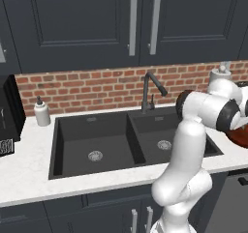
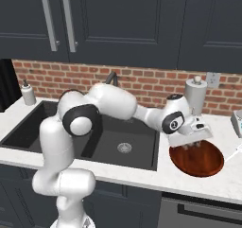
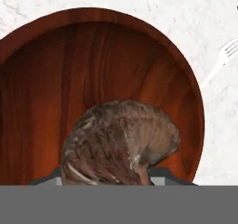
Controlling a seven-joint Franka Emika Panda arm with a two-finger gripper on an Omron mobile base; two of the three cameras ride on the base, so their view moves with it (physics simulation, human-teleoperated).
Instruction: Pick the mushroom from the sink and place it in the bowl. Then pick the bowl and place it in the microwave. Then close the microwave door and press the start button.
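The brown mushroom [image 3: 122, 141] sits between my fingers, close to the camera, with the gripper [image 2: 191, 145] shut on it. Right under it lies the wide reddish-brown bowl [image 3: 116, 56], which rests on the white counter to the right of the sink [image 2: 142, 142]. From the right base view, the hand hangs just above the bowl [image 2: 201, 163], over its far left part. In the left base view the dark double sink [image 1: 72, 145] holds only its two silver drains, and a slice of the bowl [image 1: 241, 134] shows at the right edge. The microwave shows at the left edge.
A white fork [image 3: 218, 60] lies on the counter just right of the bowl. A grey canister [image 2: 195, 95] stands behind the bowl against the brick wall. The dark tap [image 1: 149, 89] rises behind the sink. A soap bottle [image 1: 42, 112] and a black appliance [image 1: 8, 113] stand left of it.
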